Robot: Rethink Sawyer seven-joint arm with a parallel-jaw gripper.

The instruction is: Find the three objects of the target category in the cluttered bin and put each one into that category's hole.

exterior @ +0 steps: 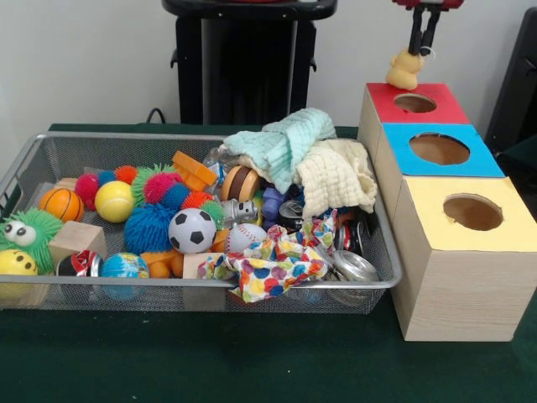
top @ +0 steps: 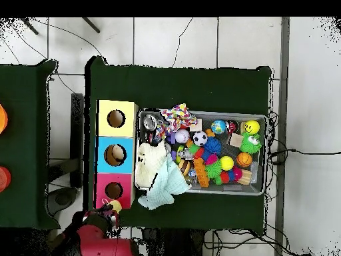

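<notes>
My gripper (exterior: 422,49) hangs at the top right, shut on the top of a small yellow toy animal (exterior: 404,74). The toy dangles just behind and above the round hole (exterior: 414,102) in the red-topped box (exterior: 436,91). In the overhead view the gripper (top: 108,211) and the yellow toy (top: 116,205) sit at the red box's (top: 101,190) lower edge, a little off its hole (top: 114,190). A wire mesh bin (exterior: 201,285) holds the clutter: balls, spiky toys, wooden blocks, cans and cloths.
A blue-topped box (exterior: 482,155) and a yellow-topped box (exterior: 503,231), each with a hole, stand in a row in front of the red one. A pale object shows inside the blue hole (top: 117,155). Mint and cream cloths (exterior: 323,159) are heaped against the bin's right end.
</notes>
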